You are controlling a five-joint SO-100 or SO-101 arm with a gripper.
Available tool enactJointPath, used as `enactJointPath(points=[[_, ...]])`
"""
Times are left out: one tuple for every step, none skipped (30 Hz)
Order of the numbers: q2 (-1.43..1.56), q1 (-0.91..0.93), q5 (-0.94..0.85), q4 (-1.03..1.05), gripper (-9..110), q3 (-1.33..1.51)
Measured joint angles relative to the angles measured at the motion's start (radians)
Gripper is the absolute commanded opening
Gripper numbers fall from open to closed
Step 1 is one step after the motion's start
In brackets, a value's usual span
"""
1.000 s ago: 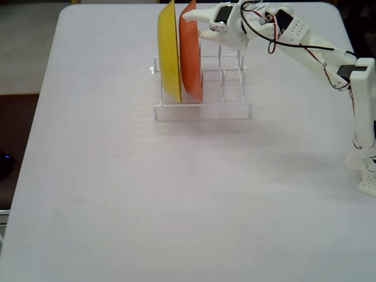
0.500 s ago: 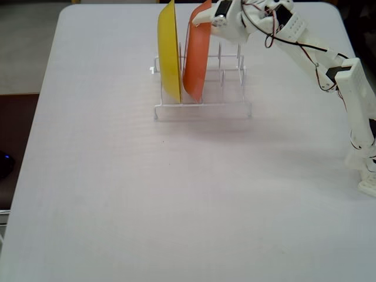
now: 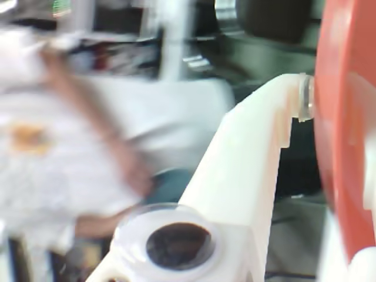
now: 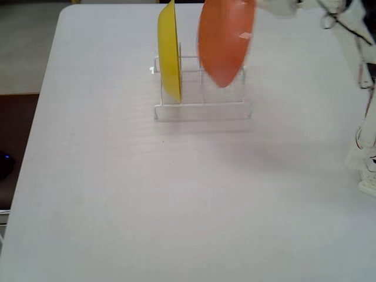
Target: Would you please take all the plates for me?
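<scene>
The yellow plate [image 4: 169, 50] stands on edge in the left slot of the white wire rack [image 4: 202, 108]. Up and to the right of it, the orange plate [image 4: 226, 41] hangs blurred in the air, clear of the rack. My gripper [image 4: 261, 6] is shut on the plate's upper rim at the top edge of the fixed view and is mostly cut off. In the wrist view the orange plate [image 3: 343, 129] fills the right side. My gripper [image 3: 308, 103] pinches the plate's edge, with one white finger [image 3: 252, 170] pressed against it.
The arm's base [image 4: 367, 170] stands at the table's right edge. The white table [image 4: 176, 205] stretches wide in front of the rack. A dark object [image 4: 4, 164] lies beyond the table's left edge. The wrist view's background is motion-blurred.
The orange plate first tilted in its slot, then rose out of the rack, up and to the right, with the gripper. The yellow plate stayed put.
</scene>
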Motion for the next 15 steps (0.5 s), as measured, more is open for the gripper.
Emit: enactJointPath(points=[[0.054,-0.015,0.000,0.000,-1,0.031],[0.103,-0.029,0.015,0.002,-1,0.055],[0.150,-0.046,0.018,0.002,-1,0.077],[0.195,-0.066,0.021,0.006,-1,0.097],[0.239,-0.089,0.028,0.008,-1,0.117],[0.281,-0.117,0.037,0.008,-1,0.133],[0.322,-0.147,0.052,0.008,-1,0.152],[0.360,-0.178,0.066,0.008,-1,0.166],[0.397,-0.212,0.077,0.008,-1,0.181],[0.431,-0.245,0.087,0.005,-1,0.198],[0.465,-0.281,0.100,-0.006,-1,0.222],[0.499,-0.318,0.110,-0.026,-1,0.253],[0.529,-0.354,0.121,-0.054,-1,0.288],[0.551,-0.383,0.126,-0.074,-1,0.316],[0.575,-0.411,0.132,-0.097,-1,0.342]])
